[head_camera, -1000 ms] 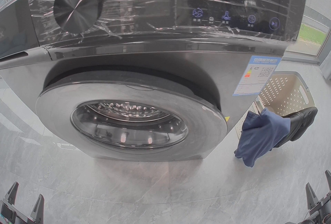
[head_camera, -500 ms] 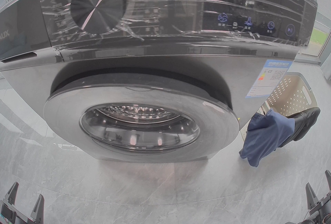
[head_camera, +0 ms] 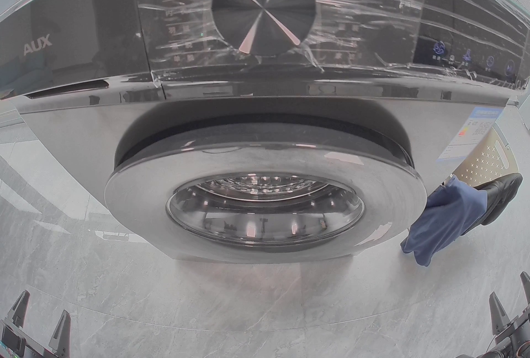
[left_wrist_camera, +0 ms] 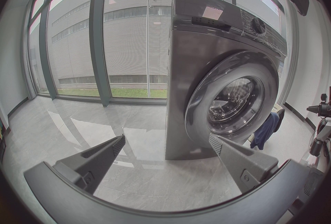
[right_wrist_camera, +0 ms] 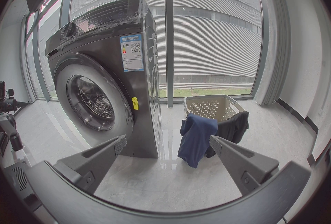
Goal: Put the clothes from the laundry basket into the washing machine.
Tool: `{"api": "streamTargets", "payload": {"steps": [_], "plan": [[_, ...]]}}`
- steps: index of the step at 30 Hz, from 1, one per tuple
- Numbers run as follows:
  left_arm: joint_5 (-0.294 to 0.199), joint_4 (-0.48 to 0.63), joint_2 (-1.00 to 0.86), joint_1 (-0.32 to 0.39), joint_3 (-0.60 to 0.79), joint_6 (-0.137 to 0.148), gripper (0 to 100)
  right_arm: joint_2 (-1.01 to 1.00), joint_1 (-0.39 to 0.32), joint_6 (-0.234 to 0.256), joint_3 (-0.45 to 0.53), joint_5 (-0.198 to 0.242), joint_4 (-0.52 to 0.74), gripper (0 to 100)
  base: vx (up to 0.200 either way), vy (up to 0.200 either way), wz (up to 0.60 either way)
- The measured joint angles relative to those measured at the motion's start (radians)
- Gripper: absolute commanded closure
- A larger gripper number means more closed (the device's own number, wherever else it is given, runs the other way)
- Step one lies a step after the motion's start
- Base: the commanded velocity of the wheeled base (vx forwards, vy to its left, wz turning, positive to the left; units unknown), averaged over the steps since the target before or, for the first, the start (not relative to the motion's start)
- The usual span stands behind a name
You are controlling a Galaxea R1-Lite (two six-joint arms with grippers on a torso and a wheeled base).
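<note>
Clothes, a blue garment and a black garment, hang over the laundry basket rim, right of the washing machine; door closed. Left gripper and right gripper are both spread, holding nothing, near side.

Washing machine, laundry basket on floor

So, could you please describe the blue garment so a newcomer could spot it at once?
Beside the grey washing machine, on the robot's right, stands a beige laundry basket. The blue garment drapes over its near rim, the only blue piece beside a black garment.
</note>
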Motion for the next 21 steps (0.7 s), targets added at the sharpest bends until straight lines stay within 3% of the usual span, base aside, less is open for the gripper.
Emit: {"api": "streamTargets", "payload": {"steps": [21], "plan": [[0.0, 0.0, 0.0, 0.0, 0.0, 0.0, 0, 0.0, 0.0, 0.0, 0.0, 0.0, 0.001, 0, 0.0, 0.0, 0.0]]}}
